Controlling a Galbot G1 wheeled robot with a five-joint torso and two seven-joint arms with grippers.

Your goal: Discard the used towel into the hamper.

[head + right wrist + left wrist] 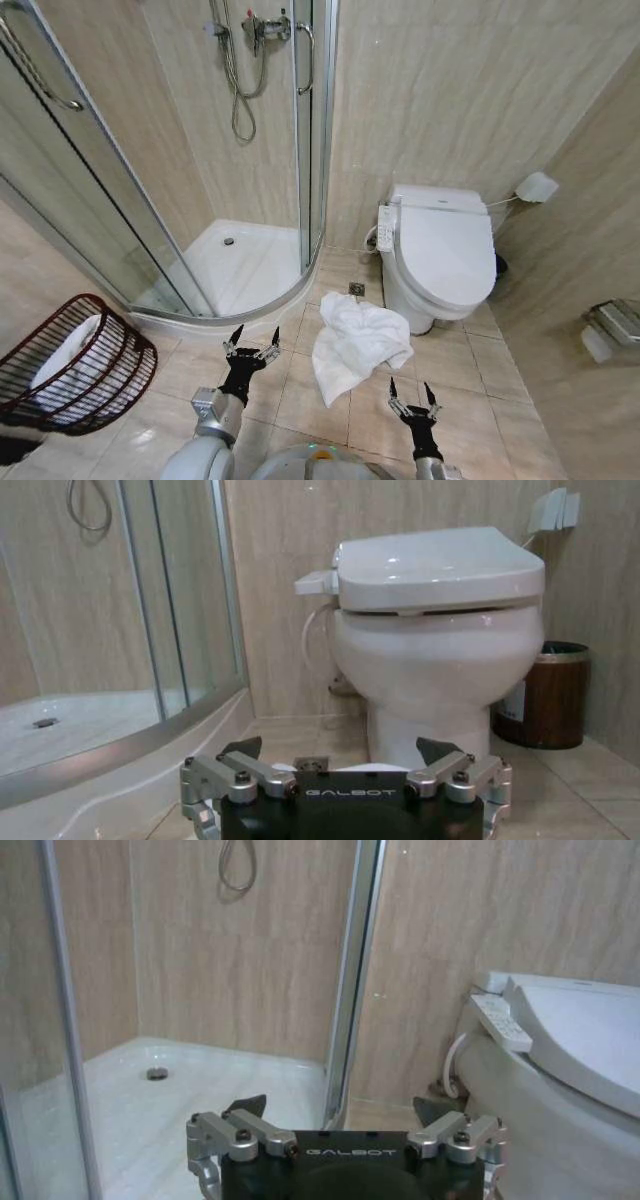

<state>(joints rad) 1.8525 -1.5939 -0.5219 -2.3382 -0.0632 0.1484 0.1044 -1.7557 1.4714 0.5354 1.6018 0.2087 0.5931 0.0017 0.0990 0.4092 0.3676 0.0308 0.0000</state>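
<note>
**On the bathroom floor: towel not yet picked up**

On the tiled floor between shower and toilet [440, 255], the crumpled white towel [355, 345] lies untouched. The left gripper [252, 350] and right gripper [413, 400] both hover with jaws spread, empty. The step in hand looks like the approach; next calls for pinching soft, floppy cloth. The ribbed dark-red wire hamper [120, 375] sits tipped, far left.

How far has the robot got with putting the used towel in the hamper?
Nothing looks done: the towel lies crumpled on the floor tiles by the toilet. In hand: nothing; the left gripper and right gripper hover open and empty on either side of it. Left: grasping the towel and dropping it in the hamper at the robot's left, which already holds white cloth.
</note>
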